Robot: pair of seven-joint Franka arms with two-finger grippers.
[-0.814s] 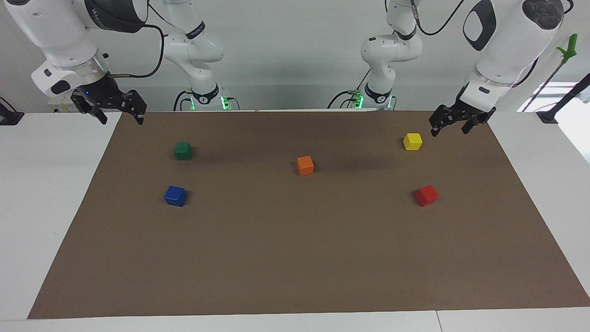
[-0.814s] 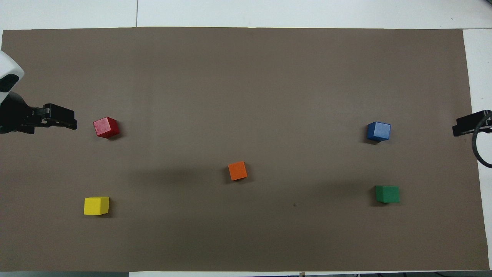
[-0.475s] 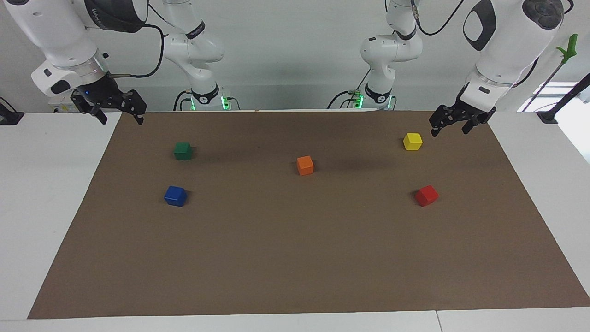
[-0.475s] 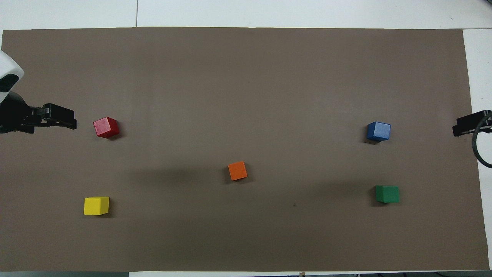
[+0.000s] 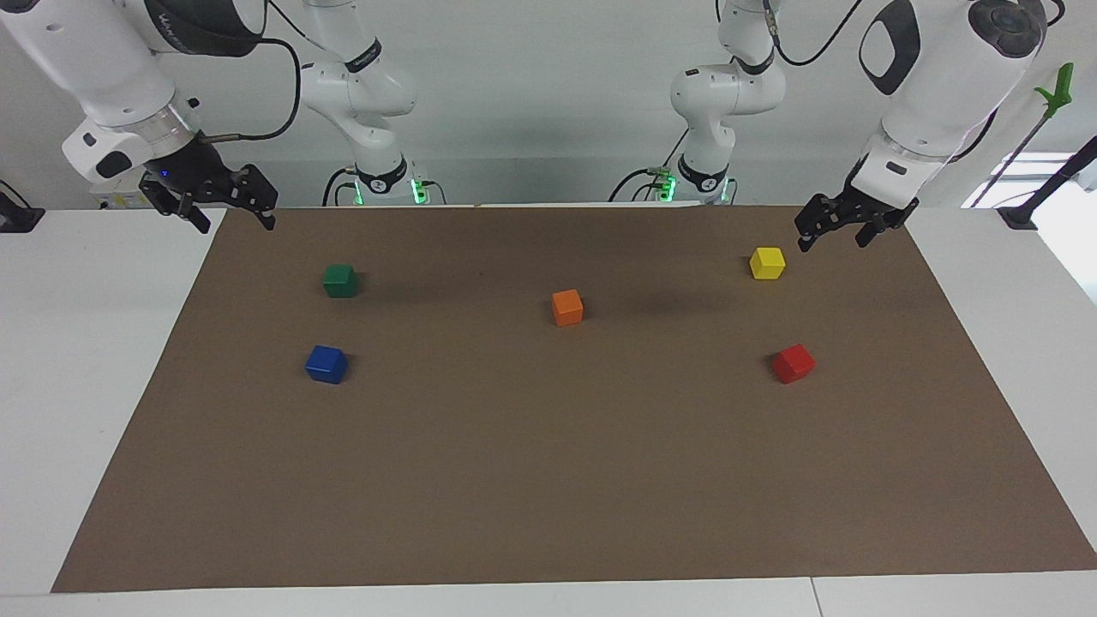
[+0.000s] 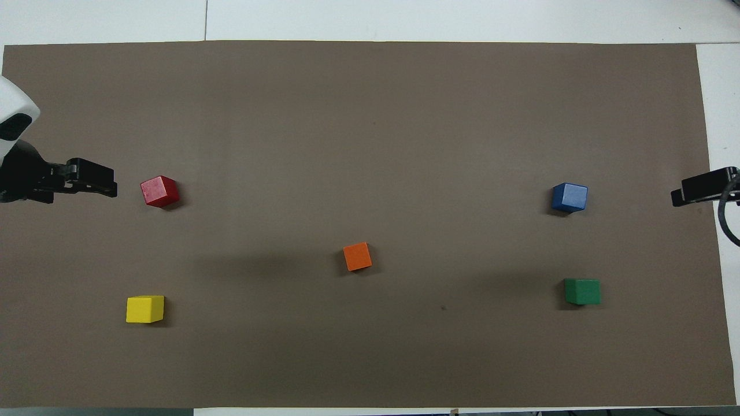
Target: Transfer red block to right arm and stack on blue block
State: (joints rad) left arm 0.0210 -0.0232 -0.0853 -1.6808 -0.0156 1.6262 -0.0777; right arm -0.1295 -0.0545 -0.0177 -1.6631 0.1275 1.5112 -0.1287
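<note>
Five cubes sit apart on a brown mat point(image 5: 548, 480) spread over the white bench point(image 5: 77, 360). The red block point(image 5: 793, 363) rests on the mat toward the left arm's end, with a yellow cube point(image 5: 767, 262) nearer to the robots than it. The blue block point(image 5: 326, 364) lies toward the right arm's end, a dark green cube point(image 5: 340, 280) nearer to the robots than it. An orange cube point(image 5: 567, 308) sits about midway between the two pairs.

The left end effector point(image 5: 830, 231) hangs in the air over the mat's side, just beside the red cube and well above the mat, its fingers spread apart and holding nothing. The right end effector point(image 5: 230, 216), on the right arm point(image 5: 103, 68) with its blue wrist light, hovers over the mat's edge nearer the blue cube, fingers likewise spread and empty. Neither touches any cube.
</note>
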